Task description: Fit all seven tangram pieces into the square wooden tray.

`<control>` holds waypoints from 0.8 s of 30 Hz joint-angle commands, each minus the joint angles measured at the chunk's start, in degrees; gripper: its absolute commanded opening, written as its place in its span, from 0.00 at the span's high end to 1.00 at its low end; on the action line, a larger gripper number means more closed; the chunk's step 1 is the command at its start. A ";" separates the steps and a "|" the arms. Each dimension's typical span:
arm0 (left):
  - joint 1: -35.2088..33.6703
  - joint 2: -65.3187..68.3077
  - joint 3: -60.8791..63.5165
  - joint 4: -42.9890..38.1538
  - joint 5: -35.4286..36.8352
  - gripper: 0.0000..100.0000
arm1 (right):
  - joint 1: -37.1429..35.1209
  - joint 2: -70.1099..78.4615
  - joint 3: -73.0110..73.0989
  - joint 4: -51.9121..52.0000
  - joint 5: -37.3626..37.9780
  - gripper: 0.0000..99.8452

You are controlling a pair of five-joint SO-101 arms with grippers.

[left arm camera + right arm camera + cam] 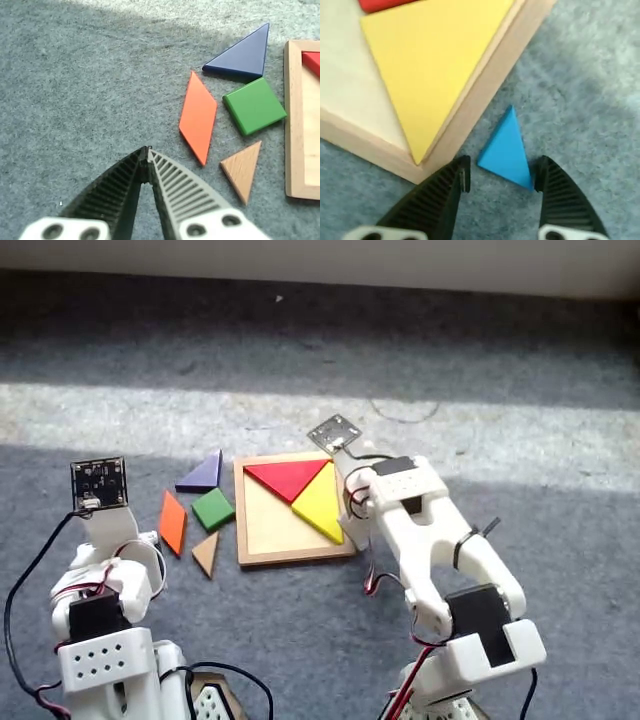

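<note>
A grey carpet (500,360) is covering the table, and a wide strip of sunlight is lying across its far part. The square wooden tray (265,530) is sitting flat in the middle, in front of the two arms. Two big pieces are already lying inside it. The red triangle (285,478) is filling the far side, and the yellow triangle (322,505) is filling the right side. The two are touching along one slanted edge. The left and near parts of the tray are showing bare wood.

Four pieces are waiting on the carpet just left of the tray. The purple triangle (203,475) is lying farthest away. The green square (213,509) is sitting near it, close to the tray's left edge. The orange slanted piece (173,522) is lying left of the square. The small tan triangle (206,553) is lying nearest to the arms.

The small blue triangle (506,150) is lying on the carpet just outside the tray's near right corner. The right gripper (503,167) is hanging low over it with its jaws open, one on each side of the piece.

The left gripper (147,155) is hanging over bare carpet, near and left of the orange piece, with its jaws closed on nothing
</note>
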 commanded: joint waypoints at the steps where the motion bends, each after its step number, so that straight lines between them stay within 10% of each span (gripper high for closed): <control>1: 1.45 -0.48 -0.40 -1.14 -0.35 0.99 | 1.01 -0.31 -0.57 -0.84 1.41 0.79; 24: 1.45 -0.48 -0.40 -1.14 -0.35 0.99 | 0.84 -0.22 -0.22 -4.97 1.49 0.87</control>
